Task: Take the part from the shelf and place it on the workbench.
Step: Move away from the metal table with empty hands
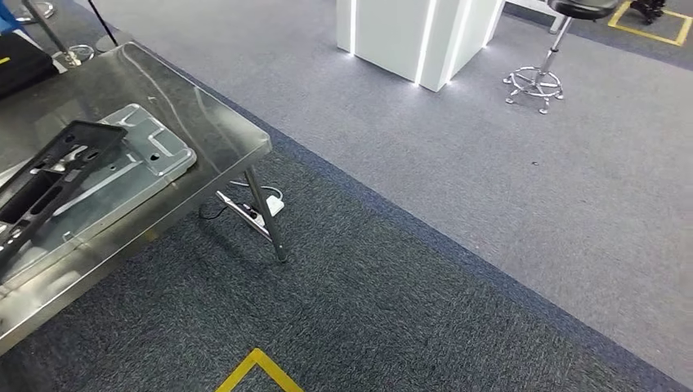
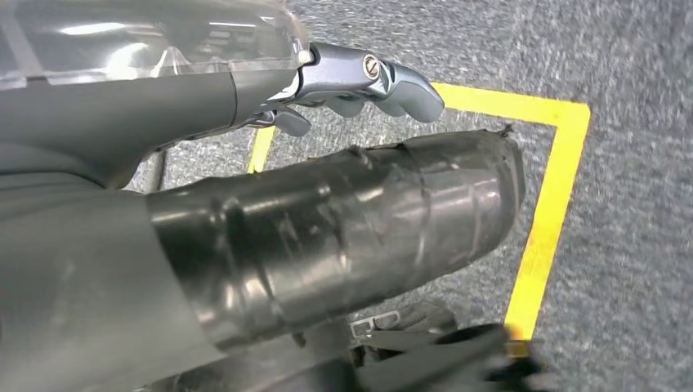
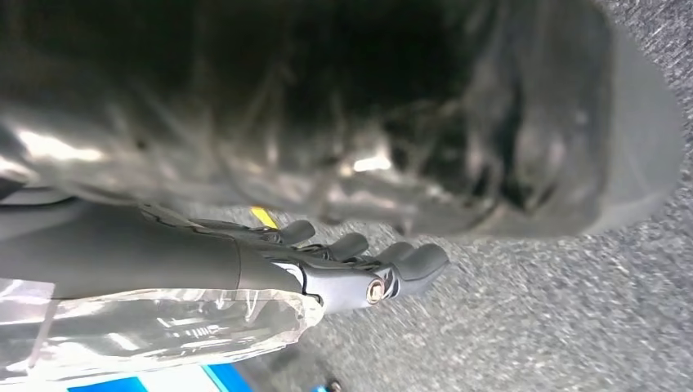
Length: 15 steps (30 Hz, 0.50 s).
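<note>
Hands both hanging empty by the legs, left hand (image 2: 359,86) and right hand (image 3: 359,265) with fingers loosely spread; black part (image 1: 49,184) already flat on steel worktop (image 1: 221,135), long axis diagonal, nearer left arm

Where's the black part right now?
In the head view the black part lies at the left, on the steel workbench, resting across a grey metal panel near the bench's corner.
</note>
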Each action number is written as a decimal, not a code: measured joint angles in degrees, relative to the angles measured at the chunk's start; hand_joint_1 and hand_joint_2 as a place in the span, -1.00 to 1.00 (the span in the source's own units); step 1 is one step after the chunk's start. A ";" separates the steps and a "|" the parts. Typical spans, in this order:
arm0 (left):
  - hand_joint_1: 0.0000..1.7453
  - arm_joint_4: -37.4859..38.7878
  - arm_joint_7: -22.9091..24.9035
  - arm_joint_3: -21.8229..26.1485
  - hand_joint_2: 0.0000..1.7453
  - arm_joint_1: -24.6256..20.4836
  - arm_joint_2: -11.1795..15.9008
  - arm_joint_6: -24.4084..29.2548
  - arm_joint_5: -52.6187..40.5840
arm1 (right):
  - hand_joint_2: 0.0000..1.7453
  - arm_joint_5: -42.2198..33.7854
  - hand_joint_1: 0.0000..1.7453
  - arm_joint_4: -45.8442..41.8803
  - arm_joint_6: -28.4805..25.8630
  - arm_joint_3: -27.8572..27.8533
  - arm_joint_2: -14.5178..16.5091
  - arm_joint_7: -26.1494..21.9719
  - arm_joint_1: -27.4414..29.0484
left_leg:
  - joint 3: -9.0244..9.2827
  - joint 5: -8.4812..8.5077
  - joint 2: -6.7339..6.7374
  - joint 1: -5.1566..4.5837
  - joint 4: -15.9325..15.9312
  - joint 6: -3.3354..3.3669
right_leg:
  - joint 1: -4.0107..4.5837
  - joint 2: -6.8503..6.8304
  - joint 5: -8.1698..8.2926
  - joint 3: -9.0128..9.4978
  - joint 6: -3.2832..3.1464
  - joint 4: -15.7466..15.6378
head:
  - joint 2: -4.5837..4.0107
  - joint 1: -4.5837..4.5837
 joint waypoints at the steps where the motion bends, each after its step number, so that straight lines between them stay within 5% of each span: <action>1: -1.00 0.00 0.02 -0.01 -1.00 0.12 0.00 0.00 0.01 | -1.00 0.04 -1.00 0.00 0.08 0.09 0.01 0.01 0.04 | -0.38 0.57 -0.06 0.01 0.54 -0.03 | 0.02 0.77 0.01 -0.03 0.00 0.10 | 0.00 0.00; 3: -1.00 0.00 0.04 -0.01 -1.00 0.24 0.01 0.00 0.04 | -1.00 0.24 -1.00 0.00 0.20 0.27 0.01 0.08 0.10 | 2.11 4.87 -0.84 0.14 -5.39 0.09 | -0.01 2.46 -0.06 -0.05 0.16 0.49 | 0.00 0.00; 5: -1.00 0.00 0.01 -0.01 -1.00 0.19 0.03 0.01 0.08 | -1.00 0.56 -1.00 0.03 0.27 0.39 0.02 0.32 0.04 | 5.21 7.83 -3.39 0.31 -12.69 0.32 | 0.06 3.92 -0.23 -0.38 0.70 1.15 | 0.00 0.02; 7: -1.00 0.00 -0.09 -0.01 -1.00 0.13 0.04 0.02 0.16 | -1.00 0.93 -1.00 0.07 0.39 0.57 0.03 0.65 0.01 | 6.01 7.97 -4.66 0.17 -14.92 0.65 | 0.00 5.04 -0.18 -0.91 1.51 1.48 | 0.00 0.03; 9: -1.00 0.00 -0.25 -0.01 -1.00 0.05 0.06 0.02 0.34 | -1.00 1.32 -1.00 0.13 0.54 0.72 0.03 0.90 0.17 | 6.16 8.38 -3.37 0.09 -15.28 1.38 | -0.23 5.71 0.02 -1.29 2.27 1.50 | 0.00 0.04; 11: -1.00 0.00 -0.49 -0.01 -1.00 -0.02 0.08 0.02 0.48 | -1.00 1.71 -1.00 0.17 0.77 0.85 0.02 0.98 0.23 | 6.37 8.93 -1.88 0.19 -15.87 2.31 | -0.17 3.54 -1.39 -2.39 2.68 3.61 | 0.00 0.13; 13: -1.00 0.00 -0.68 -0.01 -1.00 0.08 0.09 0.01 0.52 | -1.00 1.95 -1.00 0.17 1.10 1.06 0.01 0.97 0.10 | 6.34 9.10 -0.29 0.06 -16.11 2.80 | -0.13 0.29 -4.91 -5.32 2.96 9.70 | 0.00 0.22; 15: -1.00 0.00 -0.73 -0.01 -1.00 0.24 0.13 0.00 0.57 | -1.00 2.09 -1.00 0.17 1.36 1.20 0.01 0.88 0.05 | 6.23 9.00 1.47 -0.14 -16.06 2.90 | -0.32 -0.91 -7.33 -8.32 3.29 15.89 | 0.00 0.24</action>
